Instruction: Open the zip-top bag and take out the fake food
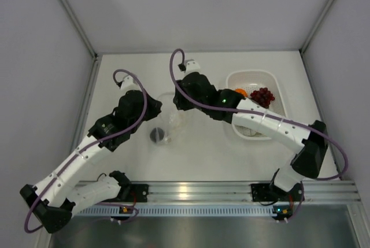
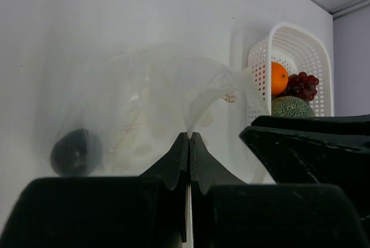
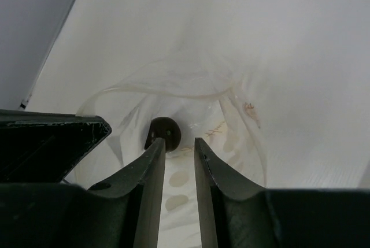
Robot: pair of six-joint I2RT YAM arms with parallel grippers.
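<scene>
The clear polka-dot zip-top bag [image 1: 168, 122] lies mid-table with its mouth held open. A small dark round fruit [image 1: 156, 135] sits inside it. My left gripper [image 2: 189, 136] is shut on a fold of the bag's rim [image 2: 202, 95]. The dark fruit [image 2: 75, 151] lies on its near side. My right gripper [image 3: 179, 144] is open at the bag mouth [image 3: 231, 115], fingers pointing at the dark fruit [image 3: 163, 131] just beyond the left fingertip. The orange [image 2: 278, 77], grape bunch [image 2: 303, 85] and green melon [image 2: 292, 106] lie in the basket. The lemon is not visible.
The white perforated basket [image 1: 272, 80] stands at the back right, partly under my right arm. Grey walls close the table on the left, back and right. The left gripper's finger [image 3: 46, 138] sits close beside the right one.
</scene>
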